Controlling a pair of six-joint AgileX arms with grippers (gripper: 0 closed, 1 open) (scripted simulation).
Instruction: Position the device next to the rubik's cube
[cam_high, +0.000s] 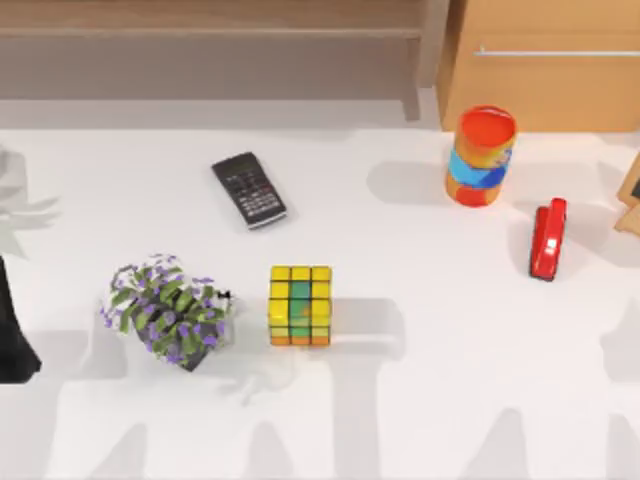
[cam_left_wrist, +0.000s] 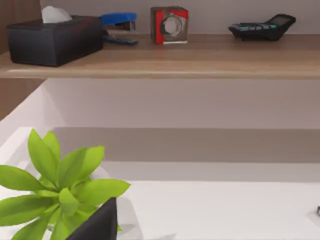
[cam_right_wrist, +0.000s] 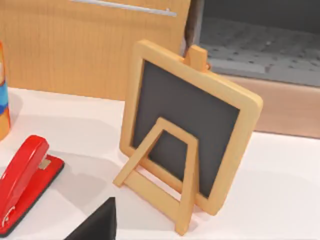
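Observation:
The rubik's cube (cam_high: 300, 305) sits on the white table, a little left of the middle and toward the front, mostly yellow on top with some green and orange squares. The device is in view. A black keypad calculator (cam_high: 248, 190) lies behind and to the left of the cube. My left arm (cam_high: 15, 335) is a dark shape at the table's left edge, well left of the cube. A dark part of my left gripper (cam_left_wrist: 97, 225) hangs above a green leafy plant (cam_left_wrist: 60, 187). A dark part of my right gripper (cam_right_wrist: 95, 225) hovers in front of a small wooden chalkboard easel (cam_right_wrist: 187, 127).
A purple-flowered plant (cam_high: 165, 310) stands just left of the cube. A red, blue and orange can (cam_high: 481, 157) and a red stapler (cam_high: 547, 238) sit at the back right. A wooden shelf (cam_left_wrist: 165, 60) holds a black tissue box (cam_left_wrist: 52, 39) and small items.

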